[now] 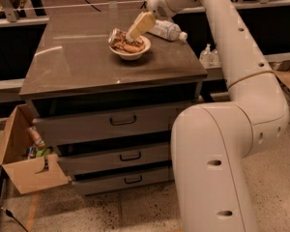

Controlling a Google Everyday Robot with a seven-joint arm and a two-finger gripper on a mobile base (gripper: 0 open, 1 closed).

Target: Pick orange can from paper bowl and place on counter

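Note:
The orange can [124, 44] lies on its side in the off-white paper bowl [131, 55], its silver end toward the back left. The bowl stands at the back middle of the grey-brown counter [72, 62]. My gripper [134, 34] slants down from the upper right over the bowl, and its tan tip sits right at the can's upper side. I cannot tell whether it touches the can.
A clear plastic bottle with a white label [167, 30] lies on the counter just behind and right of the bowl. An open cardboard box [24, 166] sits on the floor at the left. Small bottles [209, 56] stand on a ledge at the right. My arm fills the right side.

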